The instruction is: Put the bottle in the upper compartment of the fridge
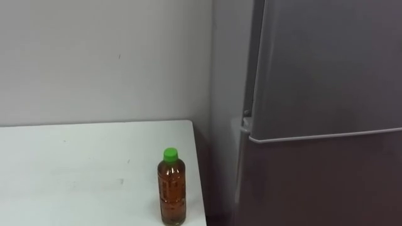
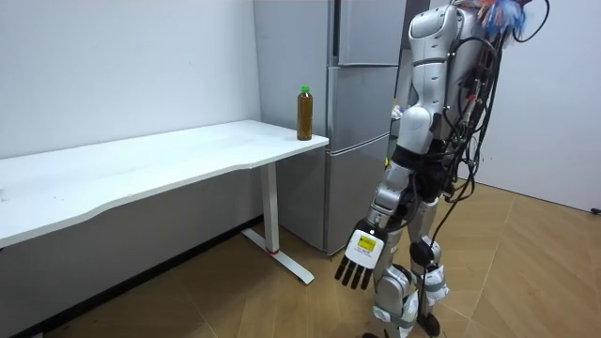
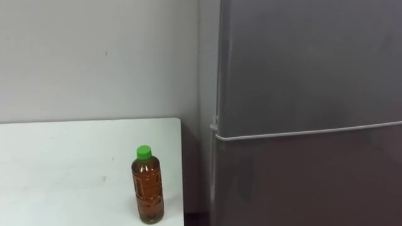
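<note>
The clear plastic bottle of amber drink with a green cap (image 1: 172,188) is seen standing upright on the white rectangular table (image 1: 75,169). It is set close to the corner nearest the tall grey three-door fridge (image 3: 301,182). It is held by nothing and touched by nothing. That spot looks chosen with the job in mind: the bottle is parked just beside the appliance, so only a short carry should be needed.

In the room view the robot is found standing on the wooden floor (image 2: 526,272) before the fridge, with the table's end to the room view's left. The left hand (image 2: 360,258) is hung low beside the leg, fingers straight and relaxed, nothing in it. It is well apart from the bottle, so no reach has been started yet.

The upper door (image 1: 326,63) is shut flush, as is the one beneath the pale seam between them. No handle can be made out from here. A narrow gap is left between the table edge and the fridge side, against the plain pale wall (image 1: 94,56).

The task is judged to be at its very start. A choice must be made first: the door opened or the bottle taken. The bottle looks tall and narrow, and a clumsy touch so near the edge could tip it.
</note>
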Controlling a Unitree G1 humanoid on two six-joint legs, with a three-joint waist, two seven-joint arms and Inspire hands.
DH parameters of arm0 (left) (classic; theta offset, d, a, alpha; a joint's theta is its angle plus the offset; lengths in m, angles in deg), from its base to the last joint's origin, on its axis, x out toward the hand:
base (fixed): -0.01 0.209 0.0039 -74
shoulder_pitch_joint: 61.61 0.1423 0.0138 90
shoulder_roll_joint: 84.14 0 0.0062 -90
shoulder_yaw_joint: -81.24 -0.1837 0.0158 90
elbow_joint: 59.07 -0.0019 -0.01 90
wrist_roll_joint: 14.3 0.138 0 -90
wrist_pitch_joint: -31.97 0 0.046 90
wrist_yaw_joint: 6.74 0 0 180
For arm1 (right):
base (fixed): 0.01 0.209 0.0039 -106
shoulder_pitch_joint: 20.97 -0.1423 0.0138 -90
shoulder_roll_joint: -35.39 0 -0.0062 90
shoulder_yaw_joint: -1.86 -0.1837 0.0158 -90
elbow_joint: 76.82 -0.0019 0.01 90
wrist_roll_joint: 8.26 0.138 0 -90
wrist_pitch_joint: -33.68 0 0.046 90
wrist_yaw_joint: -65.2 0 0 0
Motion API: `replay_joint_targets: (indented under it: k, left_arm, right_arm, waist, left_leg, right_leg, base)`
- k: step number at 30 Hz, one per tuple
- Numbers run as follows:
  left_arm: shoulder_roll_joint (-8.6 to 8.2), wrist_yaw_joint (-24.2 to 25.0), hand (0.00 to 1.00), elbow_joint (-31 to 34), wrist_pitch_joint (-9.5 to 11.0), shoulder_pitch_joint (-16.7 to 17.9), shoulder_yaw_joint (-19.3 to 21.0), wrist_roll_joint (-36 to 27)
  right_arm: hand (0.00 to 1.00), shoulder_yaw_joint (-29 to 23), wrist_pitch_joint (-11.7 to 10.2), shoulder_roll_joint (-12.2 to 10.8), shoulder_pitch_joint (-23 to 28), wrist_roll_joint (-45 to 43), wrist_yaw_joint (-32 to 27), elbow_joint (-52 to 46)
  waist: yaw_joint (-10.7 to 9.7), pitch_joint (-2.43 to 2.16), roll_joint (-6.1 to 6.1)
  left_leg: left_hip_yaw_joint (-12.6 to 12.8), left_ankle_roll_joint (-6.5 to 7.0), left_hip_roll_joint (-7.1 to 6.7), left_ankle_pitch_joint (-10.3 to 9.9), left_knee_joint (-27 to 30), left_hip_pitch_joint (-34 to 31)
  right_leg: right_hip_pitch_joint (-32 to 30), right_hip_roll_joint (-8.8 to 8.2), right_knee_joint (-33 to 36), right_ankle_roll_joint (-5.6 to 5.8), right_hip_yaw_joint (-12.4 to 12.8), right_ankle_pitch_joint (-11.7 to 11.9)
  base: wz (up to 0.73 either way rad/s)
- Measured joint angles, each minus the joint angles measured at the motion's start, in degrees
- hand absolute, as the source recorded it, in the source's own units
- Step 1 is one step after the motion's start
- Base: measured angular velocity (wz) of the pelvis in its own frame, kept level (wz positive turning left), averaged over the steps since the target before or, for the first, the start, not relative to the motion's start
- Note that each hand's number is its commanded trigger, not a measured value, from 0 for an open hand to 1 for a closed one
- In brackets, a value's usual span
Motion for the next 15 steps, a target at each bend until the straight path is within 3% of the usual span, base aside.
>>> replay_joint_targets:
  k: [3, 7, 10, 15]
  left_arm:
    - [0.07, -2.3, 0.00, 0.5, 1.1, -0.5, 3.0, -0.7]
    - [0.40, -3.8, 0.00, 1.6, 2.1, -0.6, 3.7, -2.6]
    - [0.35, -5.0, 0.00, 5.5, 2.3, -0.6, 5.9, -5.7]
    - [0.43, -8.3, 0.00, 15.1, 5.5, -0.2, 5.8, -8.0]
  right_arm:
    - [0.00, -0.9, -0.6, 0.1, -0.2, -0.9, 0.2, 0.0]
    - [0.00, -1.5, -1.0, 0.4, -0.2, -1.6, 1.1, 0.2]
    - [0.00, -2.7, -1.0, 0.5, -0.2, -3.1, 1.5, 0.0]
    - [0.00, -4.3, -1.4, 0.6, 0.1, -4.5, 1.5, -0.2]
  waist:
    - [0.2, -0.03, 0.52]
    - [0.1, -0.04, 1.06]
    - [0.2, -0.05, 1.28]
    - [0.6, -0.05, 2.00]
  left_leg:
    - [-0.1, 0.00, 0.02, 0.0, 0.2, 0.0]
    - [-0.2, 0.00, 0.00, 0.0, 0.3, 0.0]
    - [-0.2, 0.01, 0.00, 0.0, 0.8, -0.1]
    - [-0.2, 0.04, -0.04, 0.0, 0.6, 0.3]
  right_leg:
    - [0.0, 0.01, -0.1, -0.04, 0.0, 0.0]
    - [0.1, 0.00, 0.0, -0.05, -0.2, 0.0]
    - [0.1, -0.09, 0.5, -0.13, -0.3, -0.1]
    - [0.0, -0.21, 0.7, -0.07, -0.6, -0.3]
  base:
    - [0.00]
    - [0.00]
    - [0.00]
    - [0.00]
